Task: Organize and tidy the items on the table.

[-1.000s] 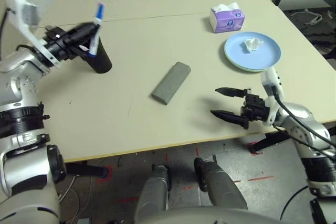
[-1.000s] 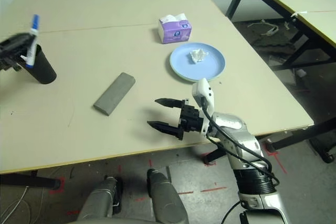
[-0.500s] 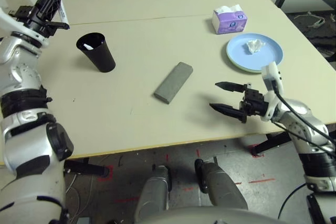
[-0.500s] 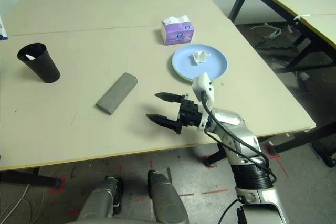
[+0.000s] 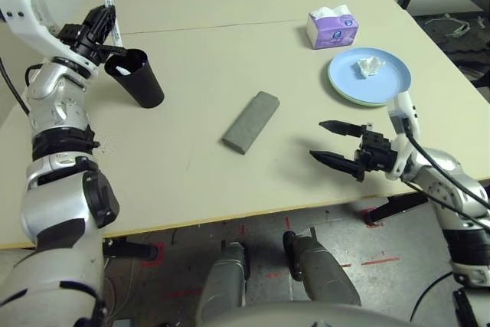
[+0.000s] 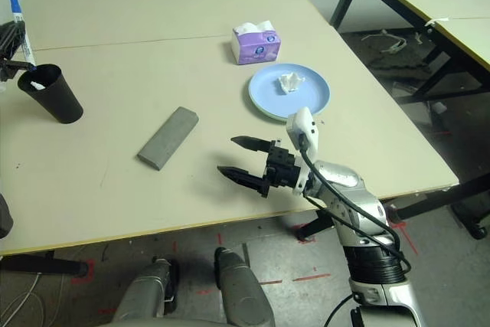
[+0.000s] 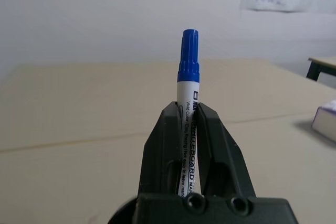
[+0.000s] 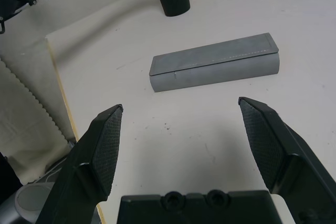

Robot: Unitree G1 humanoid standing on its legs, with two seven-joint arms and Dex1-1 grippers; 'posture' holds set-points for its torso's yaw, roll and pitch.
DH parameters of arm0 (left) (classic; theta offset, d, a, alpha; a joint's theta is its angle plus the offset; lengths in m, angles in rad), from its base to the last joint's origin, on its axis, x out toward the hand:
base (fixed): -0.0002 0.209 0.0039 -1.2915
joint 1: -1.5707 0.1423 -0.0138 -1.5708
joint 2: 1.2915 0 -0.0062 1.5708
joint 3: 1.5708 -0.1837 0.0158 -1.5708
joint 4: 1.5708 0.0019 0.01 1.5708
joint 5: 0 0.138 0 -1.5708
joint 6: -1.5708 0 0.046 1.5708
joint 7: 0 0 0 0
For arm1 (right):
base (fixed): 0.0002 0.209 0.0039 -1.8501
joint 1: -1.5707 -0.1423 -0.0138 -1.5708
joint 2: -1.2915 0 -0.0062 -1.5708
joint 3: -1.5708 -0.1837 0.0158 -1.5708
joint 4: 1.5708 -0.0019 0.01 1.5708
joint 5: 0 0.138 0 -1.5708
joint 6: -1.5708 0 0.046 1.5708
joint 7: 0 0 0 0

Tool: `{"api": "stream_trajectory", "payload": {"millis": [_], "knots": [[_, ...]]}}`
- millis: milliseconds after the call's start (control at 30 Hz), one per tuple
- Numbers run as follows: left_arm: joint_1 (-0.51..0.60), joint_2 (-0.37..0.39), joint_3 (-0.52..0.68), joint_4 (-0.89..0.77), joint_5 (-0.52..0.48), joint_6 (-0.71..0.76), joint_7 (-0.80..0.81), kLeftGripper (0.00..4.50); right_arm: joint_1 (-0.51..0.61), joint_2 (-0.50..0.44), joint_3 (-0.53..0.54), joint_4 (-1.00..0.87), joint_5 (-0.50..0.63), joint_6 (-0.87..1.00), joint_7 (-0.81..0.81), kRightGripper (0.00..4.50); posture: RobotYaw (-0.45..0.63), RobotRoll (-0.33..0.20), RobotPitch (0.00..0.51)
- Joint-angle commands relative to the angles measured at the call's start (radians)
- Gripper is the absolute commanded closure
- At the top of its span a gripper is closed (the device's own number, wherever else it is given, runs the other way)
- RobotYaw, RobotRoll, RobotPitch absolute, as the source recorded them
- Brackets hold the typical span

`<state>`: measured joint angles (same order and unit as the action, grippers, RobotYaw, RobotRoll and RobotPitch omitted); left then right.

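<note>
At the desk's point(image 5: 191, 5) far left corner, the left end effector point(image 5: 103, 27) is clamped on a white marker with a blue cap point(image 7: 188, 82), held cap-up just above and beside the rim of the black tapered cup point(image 5: 139, 76). A white object, probably a second marker, shows inside the cup's mouth; it is too small to confirm.

The right end effector point(image 5: 337, 145) hangs above the desk's near edge with its jaws spread wide and nothing between them, facing the grey oblong glasses case point(image 5: 249, 120), which lies diagonally near the middle of the desk, apart from everything else. The light-blue plate point(image 5: 369, 76) sits toward the right edge with the crumpled white tissue point(image 5: 367, 65) on it; the purple tissue pack point(image 5: 332, 26) stands just beyond the plate.

Assessment: the marker appears about to be lowered into the cup.

Risks noted:
- The marker's lower end is close to the cup's rim. If it meets the rim rather than the opening, the light, narrow-based cup could tip or slide.
- Release while the marker is tilted or too high could bounce it out toward the left edge.
- The case is smooth and rounded; a grasp across its long axis may slip or skid it.
</note>
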<state>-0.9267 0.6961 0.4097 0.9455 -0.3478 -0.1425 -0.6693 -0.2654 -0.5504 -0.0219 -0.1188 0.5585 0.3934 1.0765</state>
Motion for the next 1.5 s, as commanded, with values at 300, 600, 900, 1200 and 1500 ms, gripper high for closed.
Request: {"api": "stream_trajectory", "payload": {"millis": [300,600,900,1200,1500], "knots": [[0.033,0.021,0.014,-0.007,-0.005,-0.013,0.016,0.22,-0.015,-0.008,0.006,-0.005,0.005,0.006,0.012,0.0,-0.2,0.0,0.203],[0.074,0.086,0.075,-0.113,-0.06,0.034,0.03,0.02,-0.172,0.027,-0.196,0.05,0.108,0.041,-0.185,0.0,-0.22,0.0,0.199],[0.441,0.196,0.289,-0.266,-0.138,0.079,0.09,0.02,-0.208,-0.182,-0.461,0.307,-0.014,-0.095,-0.36,0.0,-0.23,0.0,0.19],[0.817,0.057,0.296,-0.562,-0.206,0.188,0.026,0.02,-0.12,-0.159,-0.471,0.541,-0.08,-0.305,-0.322,0.0,-0.19,0.0,0.187],[0.953,-0.002,0.25,-0.748,-0.171,0.233,0.076,0.02,-0.135,-0.157,-0.435,0.683,-0.119,-0.548,-0.188,0.0,-0.18,0.0,0.2]]}}
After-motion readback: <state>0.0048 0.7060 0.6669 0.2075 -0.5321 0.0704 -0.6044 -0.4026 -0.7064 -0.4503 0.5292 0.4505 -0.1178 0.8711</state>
